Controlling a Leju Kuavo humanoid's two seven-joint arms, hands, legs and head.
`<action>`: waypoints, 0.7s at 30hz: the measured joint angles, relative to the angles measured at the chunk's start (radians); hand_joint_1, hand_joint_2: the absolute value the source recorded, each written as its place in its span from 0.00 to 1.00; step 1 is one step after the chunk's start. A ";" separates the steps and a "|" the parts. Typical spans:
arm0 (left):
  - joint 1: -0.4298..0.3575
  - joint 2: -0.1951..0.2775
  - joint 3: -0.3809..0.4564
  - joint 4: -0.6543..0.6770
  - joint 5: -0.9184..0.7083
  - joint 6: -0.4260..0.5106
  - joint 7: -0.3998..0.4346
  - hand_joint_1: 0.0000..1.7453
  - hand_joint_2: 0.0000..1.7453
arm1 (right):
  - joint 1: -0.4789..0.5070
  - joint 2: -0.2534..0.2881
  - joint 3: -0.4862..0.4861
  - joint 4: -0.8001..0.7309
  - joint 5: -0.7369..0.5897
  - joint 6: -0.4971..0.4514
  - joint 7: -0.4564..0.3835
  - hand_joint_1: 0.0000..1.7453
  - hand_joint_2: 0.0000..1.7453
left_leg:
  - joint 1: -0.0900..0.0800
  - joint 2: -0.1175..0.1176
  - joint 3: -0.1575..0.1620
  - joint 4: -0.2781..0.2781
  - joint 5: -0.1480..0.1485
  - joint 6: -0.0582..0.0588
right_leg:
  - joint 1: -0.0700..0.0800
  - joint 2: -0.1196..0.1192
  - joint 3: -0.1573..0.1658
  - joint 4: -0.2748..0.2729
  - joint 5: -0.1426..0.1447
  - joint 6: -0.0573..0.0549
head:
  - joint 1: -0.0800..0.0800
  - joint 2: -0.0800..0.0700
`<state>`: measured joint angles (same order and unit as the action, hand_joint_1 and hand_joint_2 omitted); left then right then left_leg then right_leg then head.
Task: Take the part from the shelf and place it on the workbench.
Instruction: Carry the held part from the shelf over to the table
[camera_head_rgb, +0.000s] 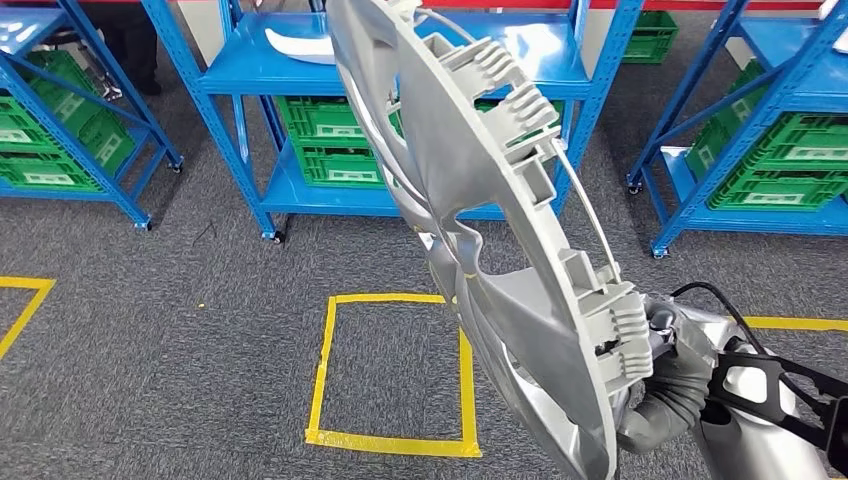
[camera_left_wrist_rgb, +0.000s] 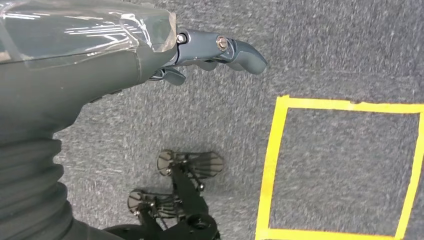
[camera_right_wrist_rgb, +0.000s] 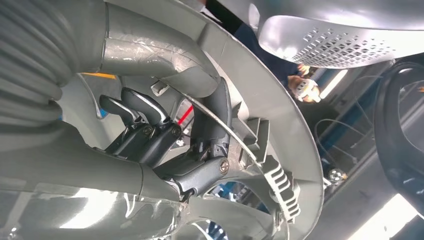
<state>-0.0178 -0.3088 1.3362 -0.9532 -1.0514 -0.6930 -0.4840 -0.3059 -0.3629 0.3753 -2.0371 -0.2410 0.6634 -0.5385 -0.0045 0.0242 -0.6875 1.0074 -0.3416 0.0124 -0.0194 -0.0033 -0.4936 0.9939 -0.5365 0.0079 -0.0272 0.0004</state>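
The part is a large grey plastic wheel cover (camera_head_rgb: 480, 220) with ribbed clips along its rim. It stands on edge in front of me, tilted, covering the middle of the head view. My right hand (camera_head_rgb: 665, 385) grips it at its lower rim. Close up, the dark fingers (camera_right_wrist_rgb: 150, 125) hook through an opening of the wheel cover (camera_right_wrist_rgb: 280, 105) and the thumb presses on its rim. My left hand (camera_left_wrist_rgb: 210, 52) hangs over the grey carpet with nothing in it, fingers loosely bent and apart.
Blue shelves (camera_head_rgb: 250, 70) with green crates (camera_head_rgb: 330, 150) stand ahead, more shelves at left and right. Another pale part (camera_head_rgb: 298, 45) lies on the middle shelf. A yellow tape square (camera_head_rgb: 395, 370) marks the carpet.
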 joint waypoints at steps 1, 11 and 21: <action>0.002 0.000 0.000 0.000 0.001 -0.004 0.000 0.00 1.00 | -0.001 0.003 0.000 0.000 -0.002 0.000 0.007 1.00 1.00 | 0.003 -0.004 -0.007 0.013 -0.022 -0.006 | -0.002 -0.001 -0.010 0.001 0.011 -0.008 | -0.001 0.000; 0.005 0.004 -0.016 -0.017 0.005 -0.018 0.001 0.00 1.00 | -0.006 0.033 -0.005 -0.007 -0.005 0.003 0.030 1.00 1.00 | 0.003 -0.028 0.167 0.055 -0.173 0.001 | 0.006 0.003 -0.123 0.007 0.119 -0.009 | -0.001 0.000; 0.006 0.009 -0.025 -0.026 0.005 -0.010 0.000 0.00 1.00 | 0.017 0.029 -0.017 -0.026 -0.009 0.016 -0.019 1.00 1.00 | -0.007 -0.001 0.132 -0.062 -0.083 0.045 | 0.001 0.005 -0.209 0.246 -0.028 0.003 | 0.004 0.000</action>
<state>-0.0120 -0.2995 1.3112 -0.9792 -1.0465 -0.7025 -0.4845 -0.2886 -0.3340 0.3586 -2.0634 -0.2501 0.6793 -0.5571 -0.0115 0.0232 -0.5557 0.9450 -0.4250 0.0579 -0.0180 0.0013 -0.7025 1.2396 -0.5643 0.0109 -0.0236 0.0004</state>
